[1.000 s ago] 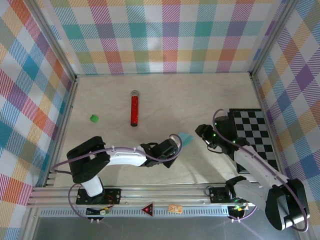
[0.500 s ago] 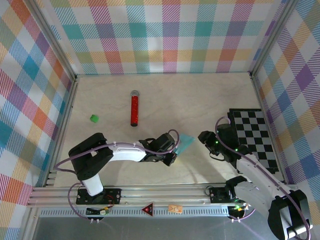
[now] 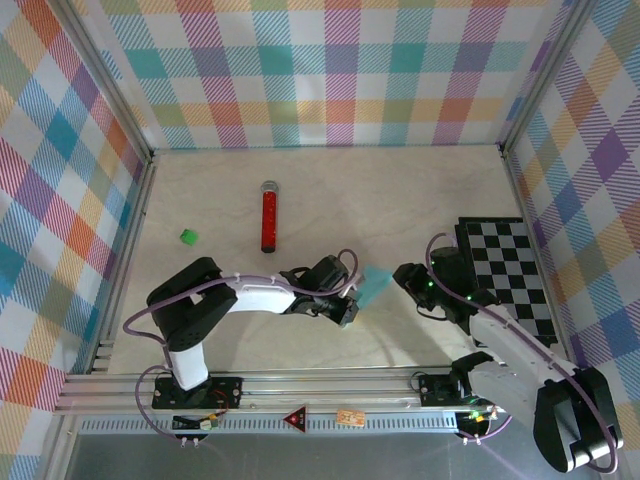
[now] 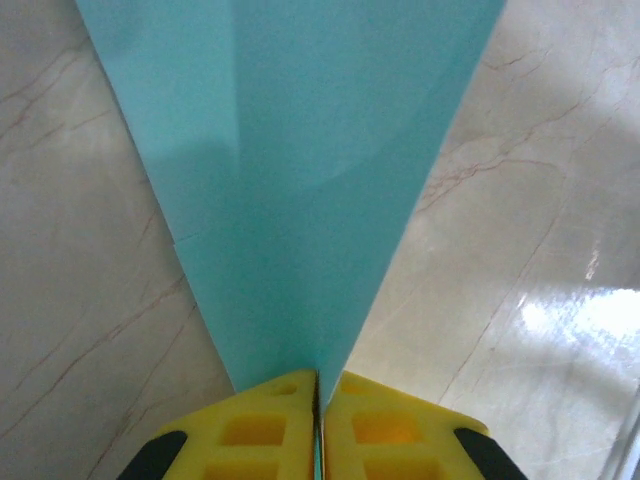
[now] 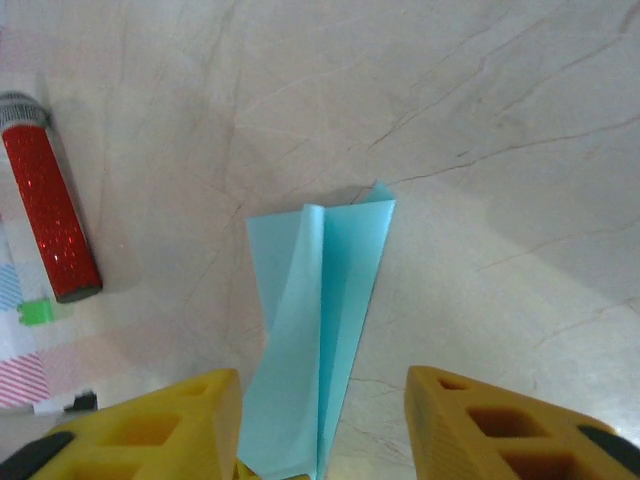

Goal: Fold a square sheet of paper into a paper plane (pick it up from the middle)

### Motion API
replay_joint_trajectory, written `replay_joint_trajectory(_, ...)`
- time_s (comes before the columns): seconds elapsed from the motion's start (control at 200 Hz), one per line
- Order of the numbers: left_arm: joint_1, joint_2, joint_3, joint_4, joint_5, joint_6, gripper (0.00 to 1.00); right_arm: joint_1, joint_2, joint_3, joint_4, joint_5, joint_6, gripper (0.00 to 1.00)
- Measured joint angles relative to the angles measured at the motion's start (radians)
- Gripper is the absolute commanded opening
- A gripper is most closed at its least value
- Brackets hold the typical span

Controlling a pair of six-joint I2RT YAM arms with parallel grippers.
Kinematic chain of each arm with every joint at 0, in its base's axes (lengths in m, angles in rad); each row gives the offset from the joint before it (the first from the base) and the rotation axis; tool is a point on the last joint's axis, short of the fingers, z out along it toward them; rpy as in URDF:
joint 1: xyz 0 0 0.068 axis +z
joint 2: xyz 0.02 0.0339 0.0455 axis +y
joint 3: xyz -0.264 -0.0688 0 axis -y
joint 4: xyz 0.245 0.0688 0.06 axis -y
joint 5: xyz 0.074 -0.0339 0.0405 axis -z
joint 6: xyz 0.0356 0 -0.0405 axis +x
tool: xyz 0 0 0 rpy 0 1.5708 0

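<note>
Wrist views: grips the narrow end of the paper plane (image 4: 290,180) tight in the left pincer (image 4: 317,385) above the bench (image 4: 520,200), with the right pincer (image 5: 322,390) parted astride it; likely handles light, limp, crease-prone, so best taken along the stiff centre fold.

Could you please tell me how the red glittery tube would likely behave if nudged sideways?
The red glittery tube lies on its side on the smooth table, so it would probably roll. It looks rigid, unlikely to bend. Its round glossy surface might slip when pinched.
</note>
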Motion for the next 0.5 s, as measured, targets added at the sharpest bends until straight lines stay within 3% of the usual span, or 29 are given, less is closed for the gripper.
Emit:
replay_joint_trajectory(0.15, 0.005, 0.029, 0.044, -0.026, 0.027, -0.006, 0.11, 0.000, 0.047, -0.012, 0.041, -0.061, -0.022, 0.35)
replay_joint_trajectory(0.315, 0.007, 0.056, 0.097, -0.085, 0.039, -0.011, 0.11, 0.000, 0.088, -0.039, 0.122, -0.173, -0.051, 0.16)
replay_joint_trajectory(0.5, 0.019, 0.094, 0.148, -0.116, 0.080, -0.035, 0.11, 0.000, 0.157, -0.042, 0.196, -0.282, -0.063, 0.10)
